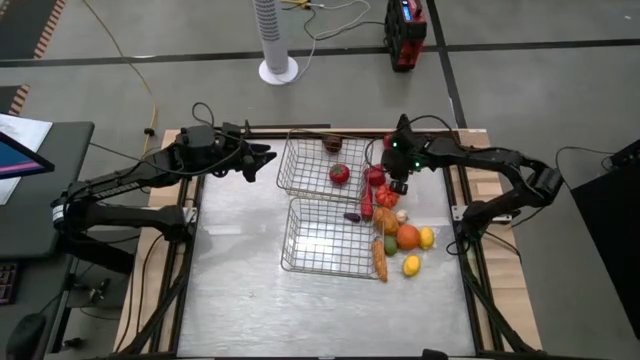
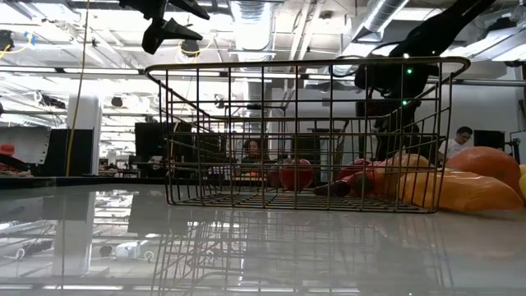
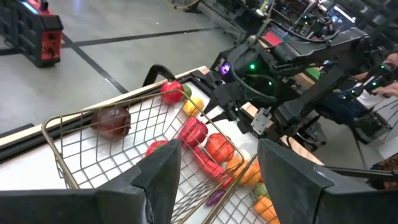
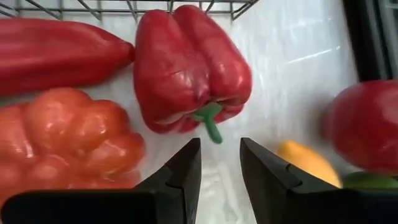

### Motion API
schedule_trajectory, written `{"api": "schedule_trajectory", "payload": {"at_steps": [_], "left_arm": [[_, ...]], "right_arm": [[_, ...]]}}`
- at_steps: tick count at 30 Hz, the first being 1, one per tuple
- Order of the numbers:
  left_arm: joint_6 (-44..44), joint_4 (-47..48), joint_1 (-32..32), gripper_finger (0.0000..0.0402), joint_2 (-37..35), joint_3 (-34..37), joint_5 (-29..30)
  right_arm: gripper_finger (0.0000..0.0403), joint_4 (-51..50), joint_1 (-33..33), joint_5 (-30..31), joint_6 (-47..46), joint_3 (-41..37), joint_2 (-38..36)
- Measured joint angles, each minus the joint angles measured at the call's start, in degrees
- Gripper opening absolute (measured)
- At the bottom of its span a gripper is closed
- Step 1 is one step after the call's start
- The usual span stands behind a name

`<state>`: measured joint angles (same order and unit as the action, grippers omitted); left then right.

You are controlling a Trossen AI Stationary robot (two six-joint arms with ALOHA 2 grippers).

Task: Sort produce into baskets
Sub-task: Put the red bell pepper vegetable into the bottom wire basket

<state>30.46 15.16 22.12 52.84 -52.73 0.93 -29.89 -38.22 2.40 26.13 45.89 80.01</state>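
Two wire baskets stand mid-table, the far basket (image 1: 308, 165) and the near basket (image 1: 322, 238). The far one holds a dark red fruit (image 1: 333, 145) and a red tomato (image 1: 340, 173). The other produce lies on the table right of the baskets: a red bell pepper (image 4: 189, 68), a red chili (image 1: 367, 203), an orange pepper (image 4: 68, 134), an orange (image 1: 408, 237), a carrot (image 1: 380, 260) and yellow pieces. My right gripper (image 4: 221, 163) points down just above the red pepper's green stem (image 4: 209, 121), fingers slightly apart, empty. My left gripper (image 3: 217, 186) is open and empty, raised left of the far basket.
A purple piece (image 1: 352, 216) and a green piece (image 1: 389, 245) lie close to the near basket's right wall. Bare tabletop lies left of the baskets and toward the near edge. The low view shows the near basket (image 2: 304, 131) in front of the pile.
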Motion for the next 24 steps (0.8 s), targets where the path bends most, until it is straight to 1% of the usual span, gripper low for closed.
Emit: {"api": "schedule_trajectory", "payload": {"at_steps": [4,10,15,21,24], "left_arm": [[0.04,0.00,0.01,0.0201,0.00,0.00,0.00],[-0.24,-0.02,0.01,0.0201,0.00,0.00,0.61],[-0.24,0.43,0.01,0.0201,0.00,0.00,0.59],[0.05,1.01,-0.01,0.0201,0.02,0.00,0.40],[0.07,1.02,0.01,0.0201,0.02,0.00,0.43]], "right_arm": [[0.0138,0.09,-0.08,0.40,2.47,0.00,0.12],[0.0138,-0.80,1.29,0.66,5.19,0.00,3.12],[0.0138,1.48,3.61,5.35,5.59,0.00,5.60],[0.0137,2.69,4.39,7.08,5.44,0.00,6.62],[0.0124,3.42,4.40,7.19,5.63,0.00,6.54]]}}
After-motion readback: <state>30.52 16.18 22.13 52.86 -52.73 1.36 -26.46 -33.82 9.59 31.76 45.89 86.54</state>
